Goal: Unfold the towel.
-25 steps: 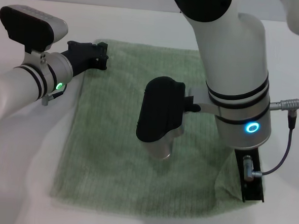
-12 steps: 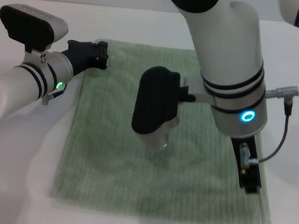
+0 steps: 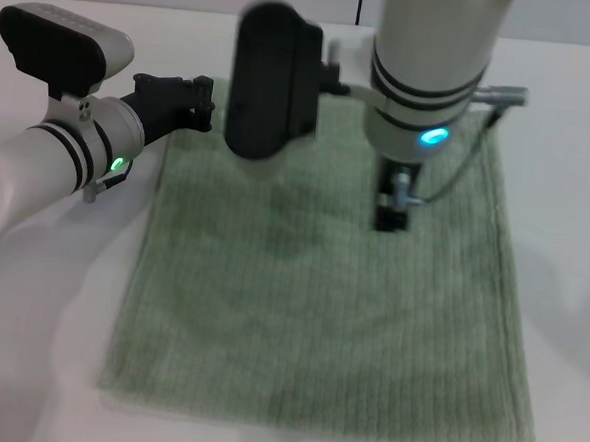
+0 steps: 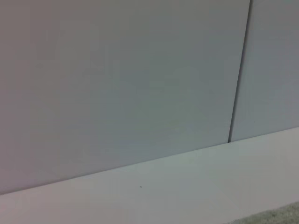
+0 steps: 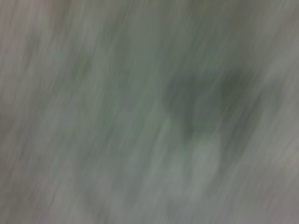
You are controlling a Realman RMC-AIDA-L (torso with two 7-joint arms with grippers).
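The pale sage-green towel [image 3: 300, 301] lies spread flat on the white table, ribbed stripes showing, all its corners down. My left gripper [image 3: 197, 105] sits at the towel's far left corner, low at the cloth. My right gripper [image 3: 389, 219] hangs above the far middle-right part of the towel, open and holding nothing. The right wrist view is filled by the towel [image 5: 117, 116], smeared by motion. The left wrist view shows only a sliver of towel [image 4: 280, 218] under a wall.
The white table [image 3: 577, 198] surrounds the towel on every side. A grey wall [image 4: 117, 84] with a vertical seam stands behind the table's far edge. My right arm's large white link [image 3: 430, 59] and a black camera housing [image 3: 269, 79] overhang the towel's far part.
My right gripper let go of the raised near right corner, which dropped flat. The right arm then rose and swung to the far side of the towel. The left arm stayed put.
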